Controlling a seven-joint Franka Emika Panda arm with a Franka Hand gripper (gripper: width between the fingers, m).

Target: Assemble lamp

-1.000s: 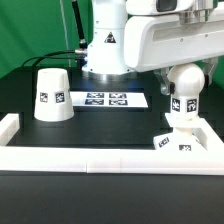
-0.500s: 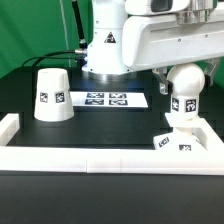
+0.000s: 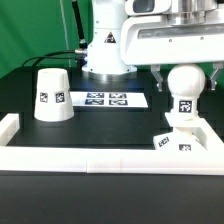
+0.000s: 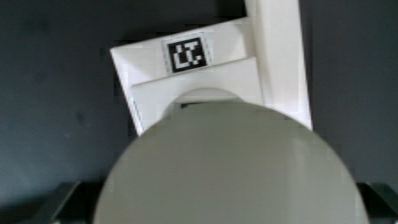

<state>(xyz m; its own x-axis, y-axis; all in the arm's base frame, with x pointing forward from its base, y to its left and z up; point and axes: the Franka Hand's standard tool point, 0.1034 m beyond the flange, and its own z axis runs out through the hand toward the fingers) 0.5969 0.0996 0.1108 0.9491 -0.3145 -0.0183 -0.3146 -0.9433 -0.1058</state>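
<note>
We judge the bulb [image 3: 185, 84] is being seated in the base [image 3: 176, 141], lower right; whether the straddling pincer [image 3: 186, 77] clamps it, we cannot tell. Next: fetching the shade [image 3: 52, 95].

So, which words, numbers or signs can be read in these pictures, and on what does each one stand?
No words or numbers can be read anywhere.
Square black-and-white tags, patterns only, no letters: on the shade, the bulb, the base and the marker board.
One small dark sign on the robot pedestal: too small to read.
</note>
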